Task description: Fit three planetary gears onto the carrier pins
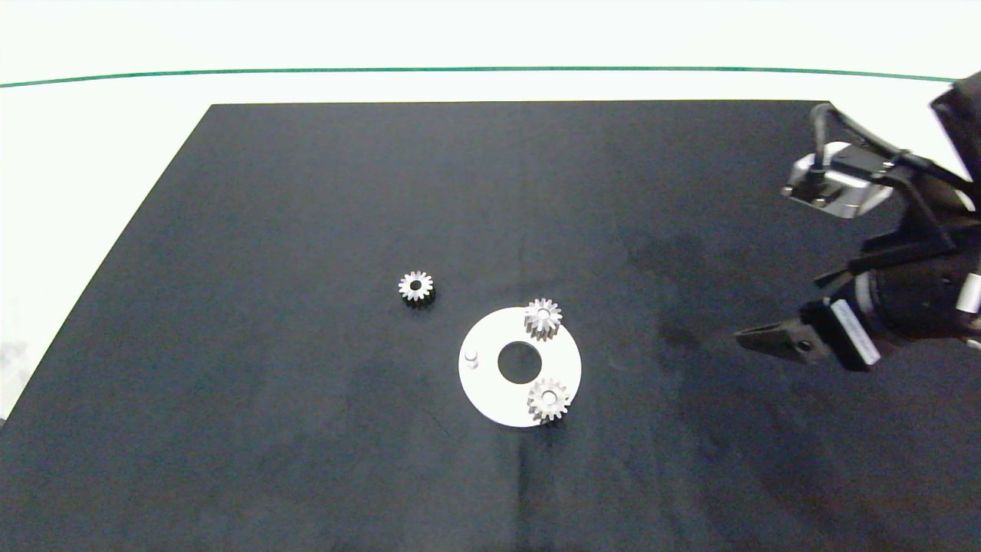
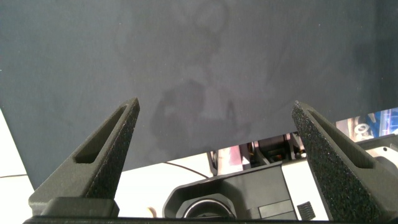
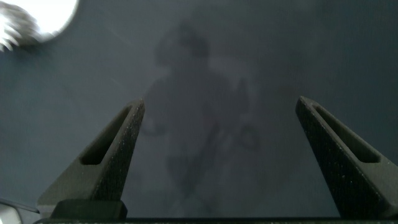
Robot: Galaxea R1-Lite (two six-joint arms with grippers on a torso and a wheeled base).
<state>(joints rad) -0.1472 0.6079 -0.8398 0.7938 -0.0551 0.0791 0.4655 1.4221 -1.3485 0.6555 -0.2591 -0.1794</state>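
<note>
Black mat (image 1: pixel 306 230), 2 planetary gears (image 1: pixel 543 317) seated, 1 loose, 1 carrier pin (image 1: pixel 471 357) bare

White table (image 1: pixel 115 138): black mat (image 1: pixel 306 383); on mat, white disc (image 1: pixel 490 399), 1 gear (image 1: pixel 416 287).

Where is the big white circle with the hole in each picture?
Head view: the white disc lies on the black mat, below the middle, two gears on it.
Left wrist view: not in it; only mat and open fingers.
Right wrist view: a white edge shows in one corner.
Shared landmark: the black mat.
</note>
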